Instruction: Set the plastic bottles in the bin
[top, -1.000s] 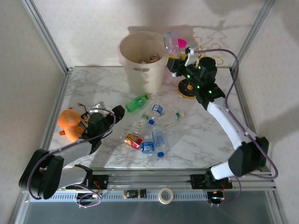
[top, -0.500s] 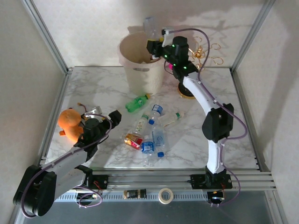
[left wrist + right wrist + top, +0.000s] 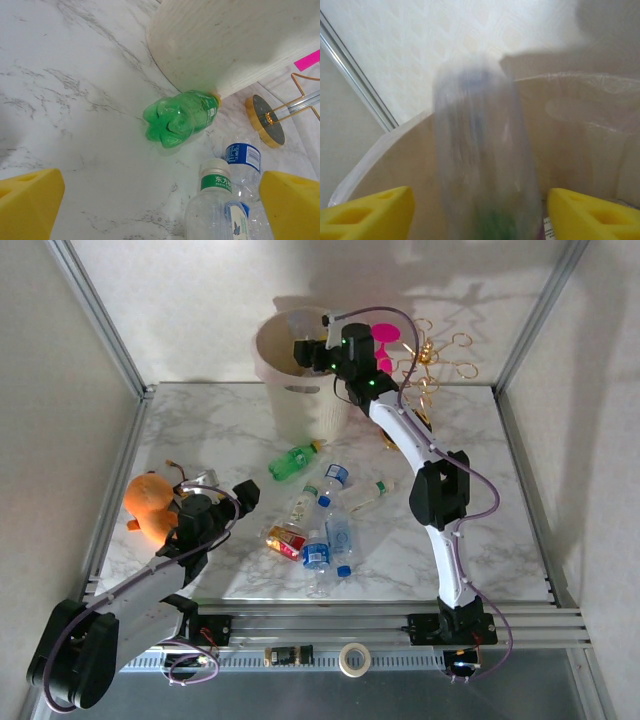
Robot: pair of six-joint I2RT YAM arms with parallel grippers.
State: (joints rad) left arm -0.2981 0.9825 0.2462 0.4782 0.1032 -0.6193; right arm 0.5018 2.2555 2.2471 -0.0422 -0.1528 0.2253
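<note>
Our right gripper (image 3: 303,348), which a second ago carried a clear bottle (image 3: 480,150) to the right of the bin (image 3: 300,405), now hangs over the bin's mouth with its jaws released. The blurred clear bottle drops between them toward the bin, likely one more delivered. Our right arm reaches far forward, stretched out. Our left gripper (image 3: 244,494) gapes open, low, well in front of the bin, facing a green bottle (image 3: 182,117) just beside the bin's foot.

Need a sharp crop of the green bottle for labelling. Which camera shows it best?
Left wrist: the green bottle lies large and sharp mid-frame, base toward the camera, cap end by the bin. Top external shows the bottle whole but small, near the bin's foot.
</note>
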